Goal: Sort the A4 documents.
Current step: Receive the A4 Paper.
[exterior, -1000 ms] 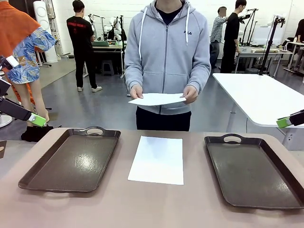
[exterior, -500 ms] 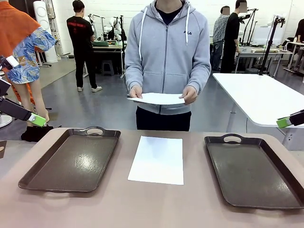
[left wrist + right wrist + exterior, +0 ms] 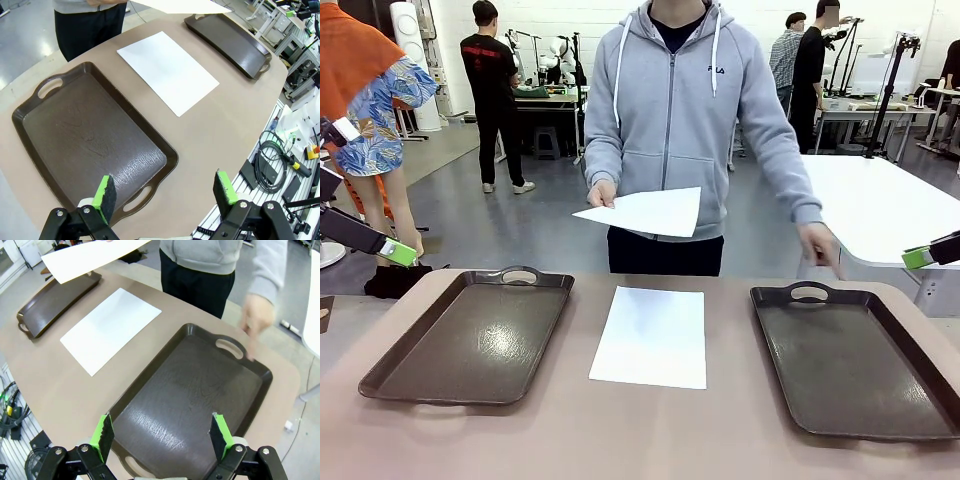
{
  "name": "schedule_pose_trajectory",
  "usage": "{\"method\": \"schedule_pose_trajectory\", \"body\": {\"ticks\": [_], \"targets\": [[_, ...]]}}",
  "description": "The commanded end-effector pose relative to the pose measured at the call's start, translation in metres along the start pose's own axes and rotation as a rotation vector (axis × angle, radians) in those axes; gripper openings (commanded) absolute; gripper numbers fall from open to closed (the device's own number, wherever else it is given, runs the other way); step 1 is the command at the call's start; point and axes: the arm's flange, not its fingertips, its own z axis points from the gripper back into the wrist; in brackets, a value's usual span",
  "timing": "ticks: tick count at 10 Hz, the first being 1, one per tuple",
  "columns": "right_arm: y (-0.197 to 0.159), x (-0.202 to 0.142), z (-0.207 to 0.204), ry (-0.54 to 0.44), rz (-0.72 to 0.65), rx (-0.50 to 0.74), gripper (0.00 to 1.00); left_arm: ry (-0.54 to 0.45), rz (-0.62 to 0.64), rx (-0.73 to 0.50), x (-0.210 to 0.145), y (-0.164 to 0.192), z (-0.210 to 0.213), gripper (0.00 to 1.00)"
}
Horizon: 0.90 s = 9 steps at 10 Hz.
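**Q:** Where are the paper sheets located?

**A:** The flat sheet (image 3: 650,337) is laid on the surface (image 3: 650,440), midway between the two trays and touching neither. The raised sheet (image 3: 645,211) is held in the air beyond the far edge of the surface. It is tilted and is gripped at one corner by one hand (image 3: 603,192) of the person.

**Q:** How are the trays arranged?

**A:** The left tray (image 3: 470,335) and the right tray (image 3: 855,360) are set flat on the surface, one on each side of the flat sheet. Both are dark brown, and a cut-out handle is provided at each end.

**Q:** Where is the person's other hand (image 3: 820,245)?

**A:** It is lowered close to the far handle of the right tray. The hand is blurred, so contact with the tray cannot be confirmed.

**Q:** What is the state of the jaws?

**A:** The jaws of the left gripper (image 3: 165,189) are spread wide and nothing is grasped. They are positioned above the near handle of the left tray. The jaws of the right gripper (image 3: 162,432) are likewise released, with nothing between them. They are positioned above the near end of the right tray.
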Motion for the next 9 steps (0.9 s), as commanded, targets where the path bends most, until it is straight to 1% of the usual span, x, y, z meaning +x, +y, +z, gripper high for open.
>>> {"method": "schedule_pose_trajectory", "body": {"ticks": [1,9], "targets": [[-0.0003,-0.0001,-0.0002,-0.005,0.003,0.005,1.00,-0.003,-0.007,-0.012,-0.0005,0.0021,-0.0015,1.00],[-0.0003,-0.0001,-0.0002,-0.005,0.003,0.005,1.00,-0.003,-0.007,-0.012,-0.0005,0.0021,-0.0015,1.00]]}}
